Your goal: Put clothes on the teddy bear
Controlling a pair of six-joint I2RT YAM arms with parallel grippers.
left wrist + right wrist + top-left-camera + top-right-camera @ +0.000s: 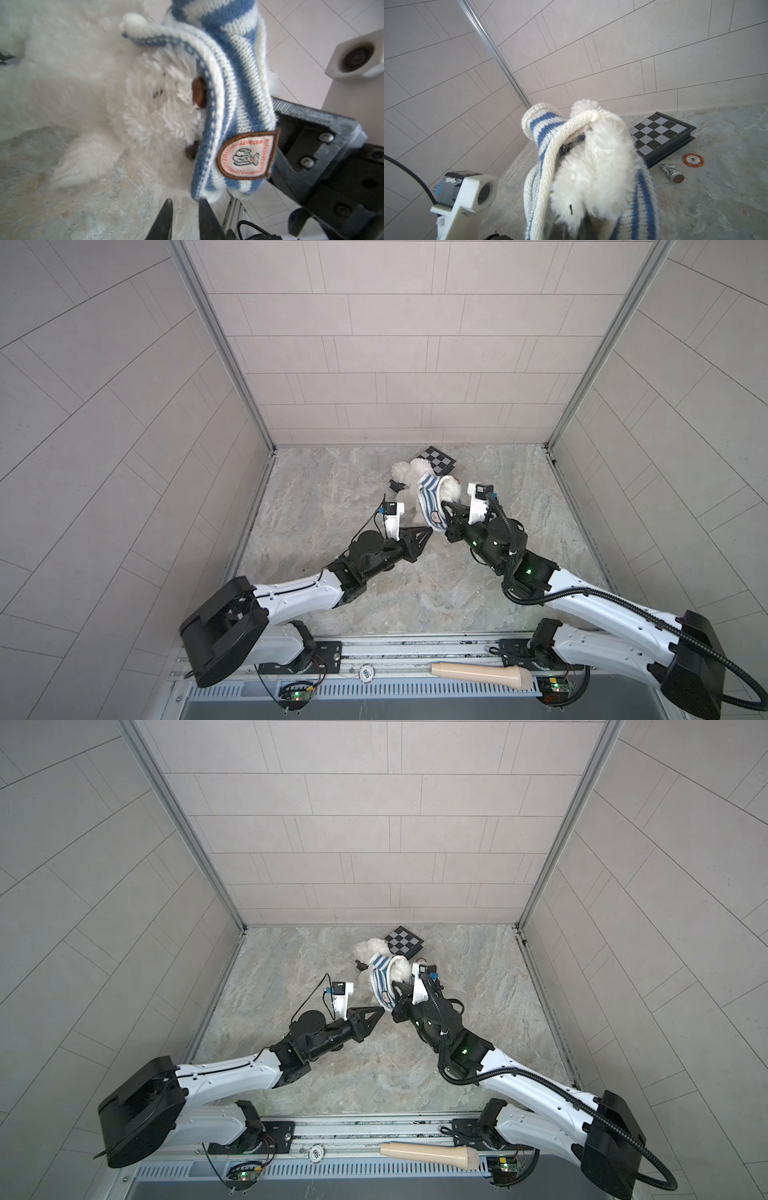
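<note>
The fluffy white teddy bear (404, 471) lies on the stone floor near the back wall. A blue-and-white striped shirt (430, 497) with a crest badge (247, 155) sits over the top of its head. In the left wrist view the hem reaches down to the bear's (145, 116) brown eyes. My left gripper (185, 202) is open just below the hem, floor showing between its fingers and one tip touching the knit. My right gripper (448, 512) is shut on the shirt (546, 128) from the other side. White fur (602, 166) hides its fingertips.
A small chessboard (436, 458) lies behind the bear by the back wall. An orange chip (693, 160) and a metal chess piece (671, 172) lie beside the board, and a dark piece (397, 485) lies left of the bear. A beige handle (482, 672) rests on the front rail.
</note>
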